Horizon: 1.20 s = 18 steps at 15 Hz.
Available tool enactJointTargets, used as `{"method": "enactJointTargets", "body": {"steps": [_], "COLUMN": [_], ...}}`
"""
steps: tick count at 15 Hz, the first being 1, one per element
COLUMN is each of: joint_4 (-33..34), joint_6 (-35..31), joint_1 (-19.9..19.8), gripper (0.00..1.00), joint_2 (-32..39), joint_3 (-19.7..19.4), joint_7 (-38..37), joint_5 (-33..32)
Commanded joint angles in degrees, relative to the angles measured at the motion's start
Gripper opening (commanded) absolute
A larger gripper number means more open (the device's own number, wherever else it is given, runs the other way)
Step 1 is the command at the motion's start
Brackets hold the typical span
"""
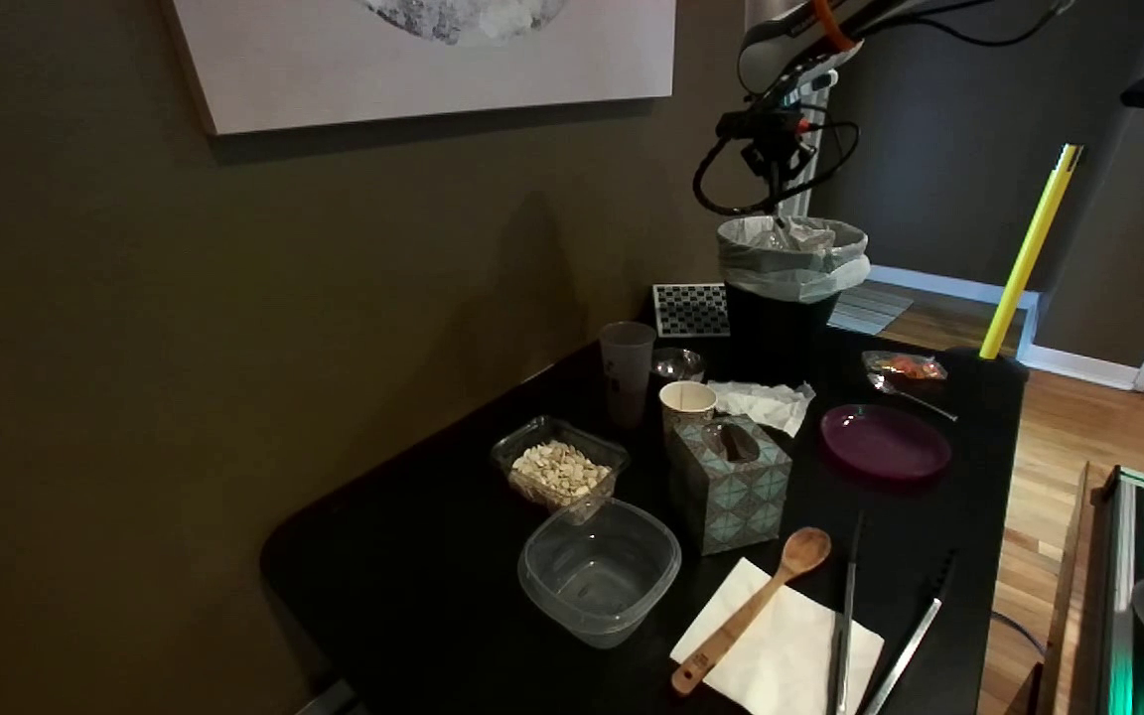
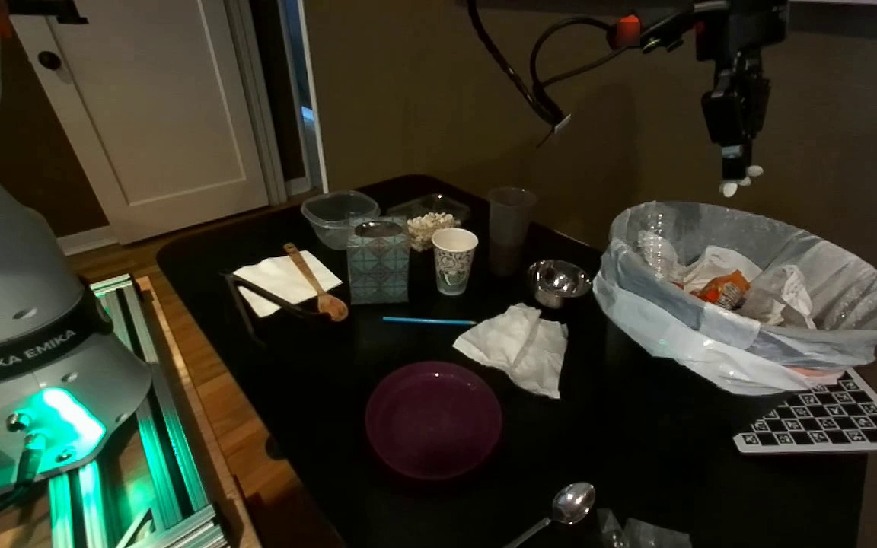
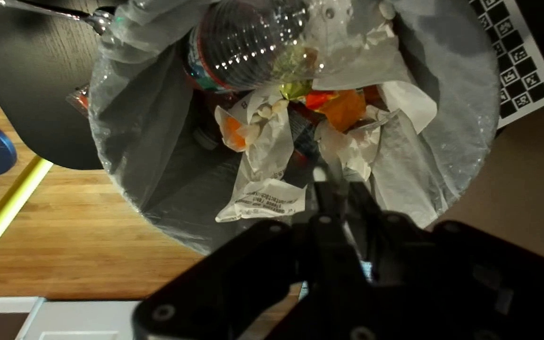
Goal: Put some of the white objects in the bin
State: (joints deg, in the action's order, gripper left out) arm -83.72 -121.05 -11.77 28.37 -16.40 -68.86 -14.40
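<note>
The white objects [image 1: 560, 469] lie as a heap in a clear plastic tub; they also show in an exterior view [image 2: 431, 222], partly behind a paper cup. The dark bin [image 1: 779, 333] has a pale liner folded over its rim; its lined wall shows in an exterior view [image 2: 701, 339] and the wrist view [image 3: 461, 80]. My gripper [image 2: 737, 164] points down above the bin opening. It is shut on a few white lumps [image 2: 743, 181] that stick out at the fingertips. In the wrist view my gripper [image 3: 338, 186] has a pale lump at its tips. Several white lumps [image 3: 265, 112] lie inside the bin.
The bin holds a plastic bottle [image 3: 248, 45] and wrappers. A tall cup [image 1: 627, 372], metal bowl [image 2: 558, 281], paper cup [image 2: 454, 262], tissue box [image 1: 731, 487], empty clear tub [image 1: 600, 581], crumpled tissue [image 2: 518, 346], plate [image 2: 433, 420] and wooden spoon [image 1: 756, 611] stand or lie on the table.
</note>
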Motion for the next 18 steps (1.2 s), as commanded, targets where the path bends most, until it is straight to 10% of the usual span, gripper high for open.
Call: {"method": "enactJointTargets", "body": {"steps": [1, 8, 18], "joint_4": [4.0, 5.5, 9.0], "joint_6": [1.1, 4.0, 29.4], "joint_1": [-0.9, -0.8, 2.6], "gripper": [0.48, 0.99, 1.00], "joint_2": [2.7, 1.2, -8.6], "joint_3": [-0.4, 0.3, 4.1], "joint_7": [1.2, 3.7, 27.9], "joint_5": [2.4, 3.4, 2.8]}}
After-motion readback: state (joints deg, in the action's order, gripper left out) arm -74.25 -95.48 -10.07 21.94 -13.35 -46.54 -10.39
